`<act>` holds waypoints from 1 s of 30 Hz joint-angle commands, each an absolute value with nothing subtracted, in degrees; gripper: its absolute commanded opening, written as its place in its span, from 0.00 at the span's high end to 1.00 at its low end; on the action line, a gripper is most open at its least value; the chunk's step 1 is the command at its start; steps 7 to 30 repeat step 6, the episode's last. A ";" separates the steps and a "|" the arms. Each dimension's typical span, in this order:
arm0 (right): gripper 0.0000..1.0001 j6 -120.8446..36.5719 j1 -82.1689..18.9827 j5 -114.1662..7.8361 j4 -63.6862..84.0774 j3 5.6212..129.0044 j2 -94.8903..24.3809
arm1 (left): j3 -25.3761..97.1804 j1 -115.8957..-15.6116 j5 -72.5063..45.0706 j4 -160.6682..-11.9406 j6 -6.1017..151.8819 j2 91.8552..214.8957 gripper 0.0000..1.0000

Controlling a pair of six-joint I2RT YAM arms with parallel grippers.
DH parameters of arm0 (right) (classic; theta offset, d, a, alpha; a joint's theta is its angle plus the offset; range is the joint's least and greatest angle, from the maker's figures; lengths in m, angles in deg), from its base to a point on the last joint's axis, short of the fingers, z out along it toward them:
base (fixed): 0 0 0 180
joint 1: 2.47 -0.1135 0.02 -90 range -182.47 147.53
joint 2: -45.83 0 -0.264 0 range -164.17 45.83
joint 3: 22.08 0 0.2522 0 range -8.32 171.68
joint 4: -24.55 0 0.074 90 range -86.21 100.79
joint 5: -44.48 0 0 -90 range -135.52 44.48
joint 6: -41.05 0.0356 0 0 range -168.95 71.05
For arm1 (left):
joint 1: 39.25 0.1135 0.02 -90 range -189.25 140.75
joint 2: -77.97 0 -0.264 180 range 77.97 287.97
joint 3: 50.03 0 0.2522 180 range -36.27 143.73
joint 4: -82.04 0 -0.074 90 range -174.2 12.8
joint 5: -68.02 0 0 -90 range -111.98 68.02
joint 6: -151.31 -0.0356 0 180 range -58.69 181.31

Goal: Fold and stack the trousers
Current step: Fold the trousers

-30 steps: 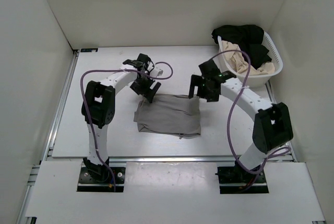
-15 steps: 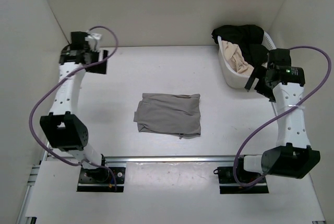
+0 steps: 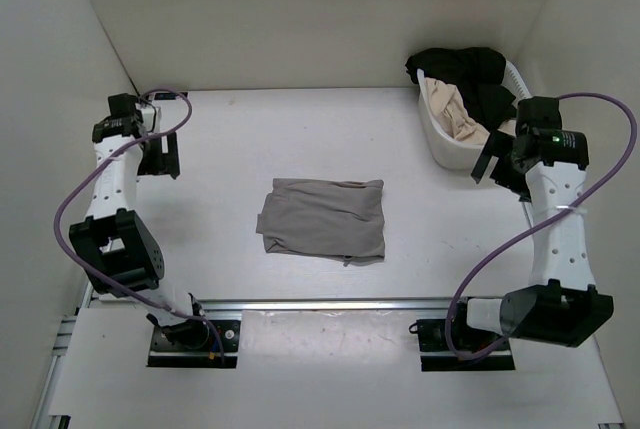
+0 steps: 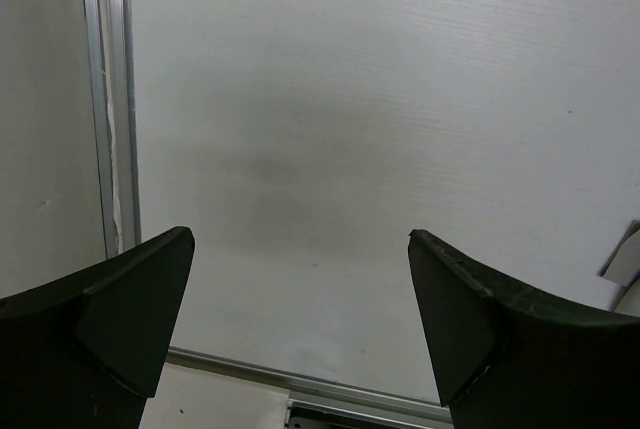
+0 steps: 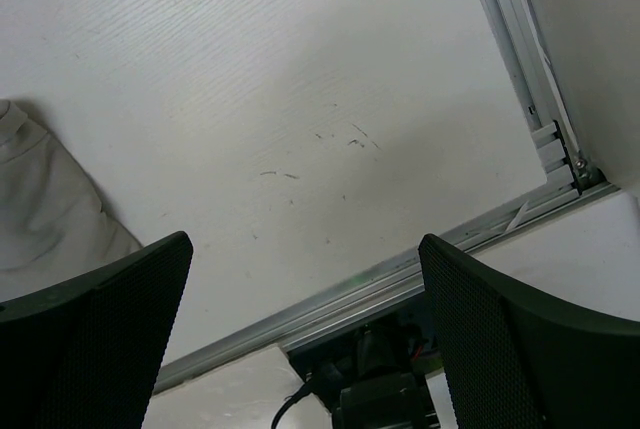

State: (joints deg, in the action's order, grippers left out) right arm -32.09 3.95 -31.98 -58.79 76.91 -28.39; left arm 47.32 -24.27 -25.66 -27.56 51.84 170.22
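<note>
**Folded trousers mid-table, both grippers empty and off to the sides**

The trousers (image 3: pixel 325 219) lie folded into a flat rectangle at the middle of the table (image 3: pixel 230 249), and neither arm touches them. Farther back, the left gripper (image 3: pixel 160 161) hangs near the table's left edge, well apart from them. Its fingers (image 4: pixel 120 319) are spread wide over bare table and hold nothing. The right gripper (image 3: pixel 497 169) hangs off to their right, just beside the basket (image 3: pixel 440 149), its fingers (image 5: pixel 100 329) likewise spread and empty. In the far right corner, the basket holds a black garment (image 3: pixel 460 64) and a beige garment (image 3: pixel 452 114).
</note>
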 commanded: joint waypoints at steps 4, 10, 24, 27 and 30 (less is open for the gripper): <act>0.01 -34.01 4.30 -31.99 -59.61 76.50 -24.76 | 46.61 -23.87 -23.56 -27.60 52.70 165.07 0.00; 0.01 -34.01 4.30 -31.29 -59.61 76.49 -24.05 | 46.61 -23.87 -22.95 -27.60 52.70 165.07 0.00; 0.01 -34.01 4.30 -31.29 -59.61 76.49 -24.05 | 46.61 -23.87 -22.95 -27.60 52.70 165.07 0.00; 0.01 -34.01 4.30 -31.29 -59.61 76.49 -24.05 | 46.61 -23.87 -22.95 -27.60 52.70 165.07 0.00; 0.01 -34.01 4.30 -31.29 -59.61 76.49 -24.05 | 46.61 -23.87 -22.95 -27.60 52.70 165.07 0.00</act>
